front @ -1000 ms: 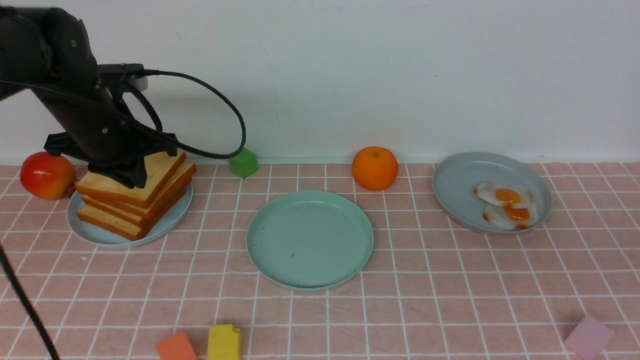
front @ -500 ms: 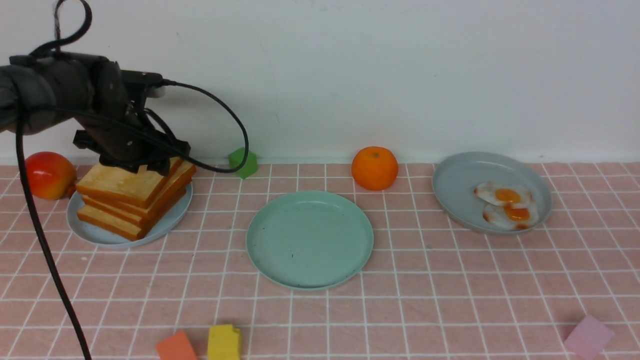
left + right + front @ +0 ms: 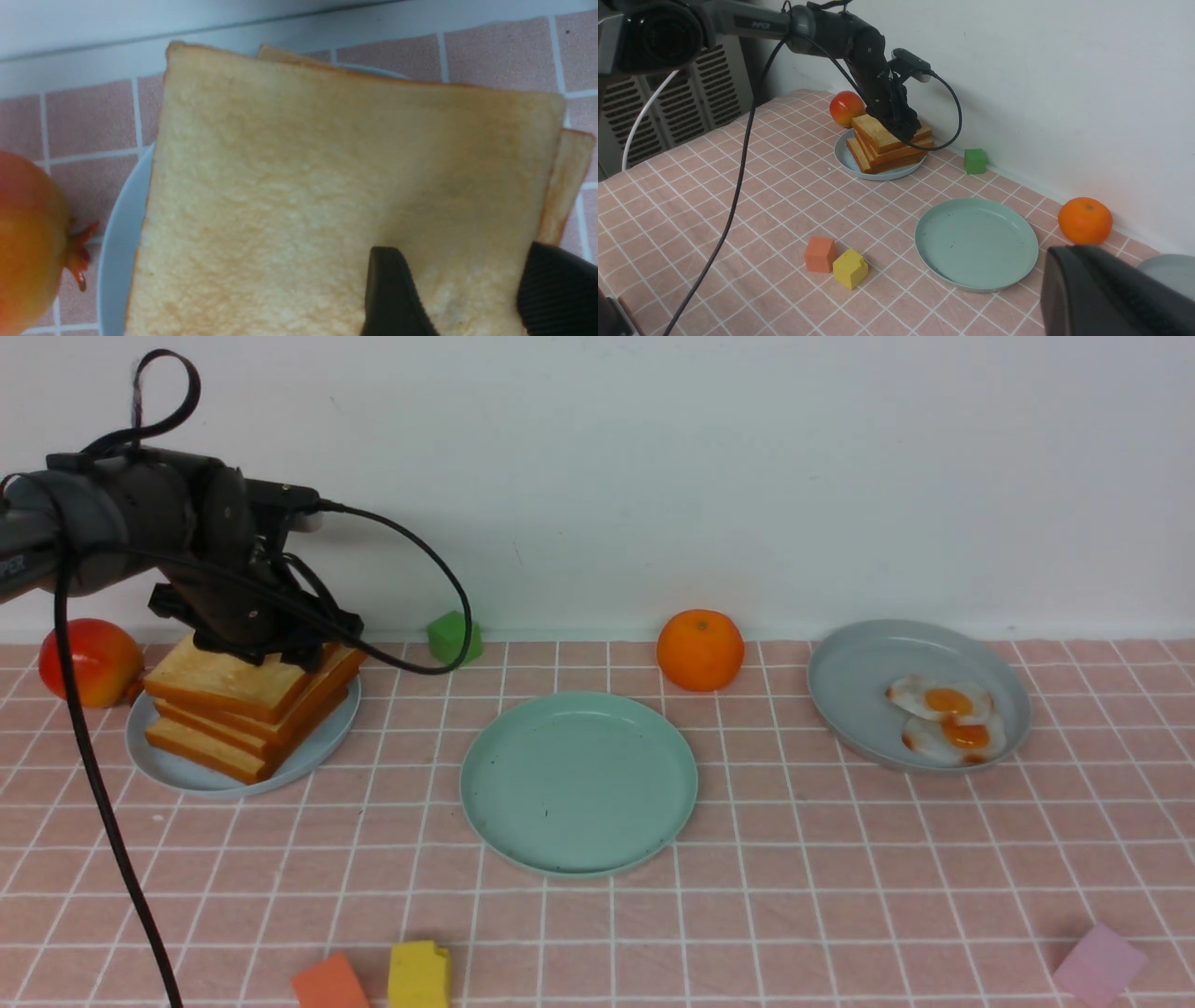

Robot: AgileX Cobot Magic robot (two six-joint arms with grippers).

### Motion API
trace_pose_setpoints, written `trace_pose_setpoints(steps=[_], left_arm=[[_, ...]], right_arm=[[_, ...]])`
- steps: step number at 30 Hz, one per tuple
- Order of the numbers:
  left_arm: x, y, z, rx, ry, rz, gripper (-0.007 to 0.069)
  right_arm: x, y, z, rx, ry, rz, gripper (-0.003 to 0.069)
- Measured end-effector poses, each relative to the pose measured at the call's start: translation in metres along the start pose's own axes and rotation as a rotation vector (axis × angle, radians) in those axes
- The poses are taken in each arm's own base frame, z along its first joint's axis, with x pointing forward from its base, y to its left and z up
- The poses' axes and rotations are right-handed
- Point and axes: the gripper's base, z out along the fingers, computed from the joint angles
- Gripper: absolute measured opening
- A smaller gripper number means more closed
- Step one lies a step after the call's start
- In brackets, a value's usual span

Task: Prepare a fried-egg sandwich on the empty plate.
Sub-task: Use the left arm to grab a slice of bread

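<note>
**Left tool** (image 3: 460, 254): you are holding its jaws wide apart over a corner of the top toast slice (image 3: 327, 186). One finger (image 3: 390, 289) is lying above the crumb and the other is sitting just past the slice's edge. It is gripping nothing.

**Toast stack** (image 3: 233, 709): it is leaning on the pale blue plate (image 3: 322, 747), directly under that tool. A red-yellow fruit (image 3: 86, 663) is resting just beside the plate.

**Mint-green plate** (image 3: 579, 784): it is lying bare at the middle of the pink tiled surface (image 3: 840, 896), between the toast plate and the grey-blue plate (image 3: 859, 663).

**Fried eggs** (image 3: 948, 719): two are overlapping on the grey-blue plate.

**Sundries**: an orange (image 3: 700, 651) and a green block (image 3: 455, 638) are standing by the wall. An orange block (image 3: 329, 985) and a yellow block (image 3: 418, 975) are standing slightly apart at the near edge. A pink block (image 3: 1099, 963) is sitting near right.

**Right tool** (image 3: 1092, 289): it is showing only in its own wrist view, jaws closed together, well apart from the toast.
</note>
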Motion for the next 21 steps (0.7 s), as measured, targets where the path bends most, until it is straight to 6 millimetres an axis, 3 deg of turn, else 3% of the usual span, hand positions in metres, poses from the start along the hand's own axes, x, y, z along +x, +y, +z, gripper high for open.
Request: trace_pose_setpoints(steps=[9,21], left_arm=[[-0.013,-0.008,-0.032,-0.001,-0.078,0.029,0.0383],[0.004,-0.009,-0.001,-0.02,0.043,0.063,0.0383]], right_arm=[[0.0,0.0,0.0,0.0,0.0,0.0,0.0033],[0.0,0.0,0.001,0.0,0.001,0.001,0.0041]])
